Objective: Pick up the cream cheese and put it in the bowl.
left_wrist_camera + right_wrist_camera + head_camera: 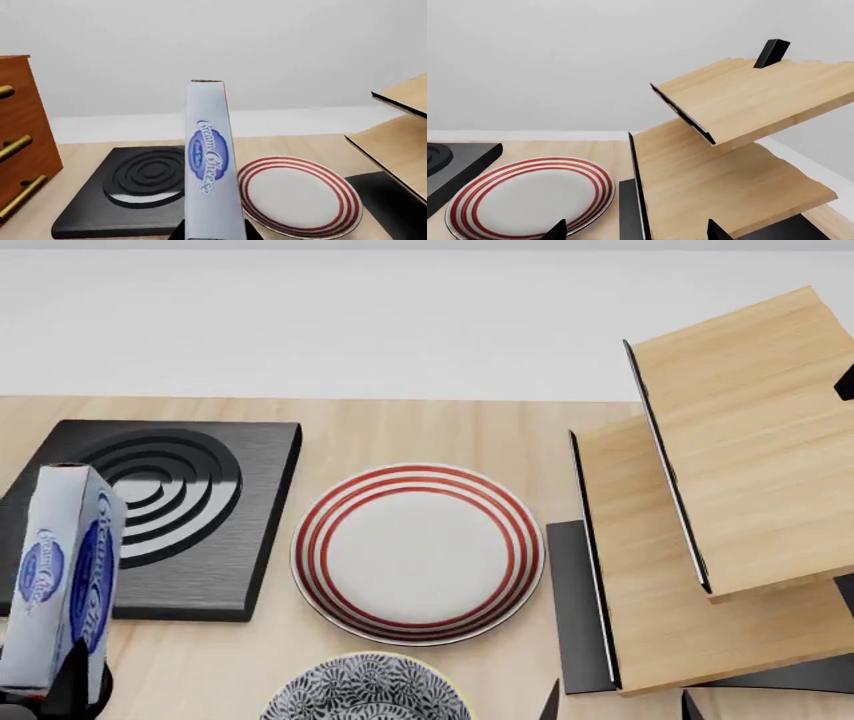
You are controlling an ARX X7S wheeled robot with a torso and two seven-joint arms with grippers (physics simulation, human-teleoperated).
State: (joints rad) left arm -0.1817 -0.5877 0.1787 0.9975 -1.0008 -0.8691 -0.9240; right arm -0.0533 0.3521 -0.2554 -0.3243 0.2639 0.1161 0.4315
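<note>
Head view: left claw (54, 695) pinching upright cream cheese (60, 575) at worktop's (441, 425) near-left edge, bowl (363, 690) beside; right claw (634, 231) spread.

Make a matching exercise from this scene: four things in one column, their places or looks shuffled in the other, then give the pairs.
Things:
1. cream cheese
2. bowl
3. plate
4. black slab

Descriptions:
A. white with red rings, lying mid-table
B. carries raised concentric rings, at the head view's left
C. upright in the left claw
D. black-and-white pattern, at the head view's bottom edge

Pairs: 1-C, 2-D, 3-A, 4-B
</note>
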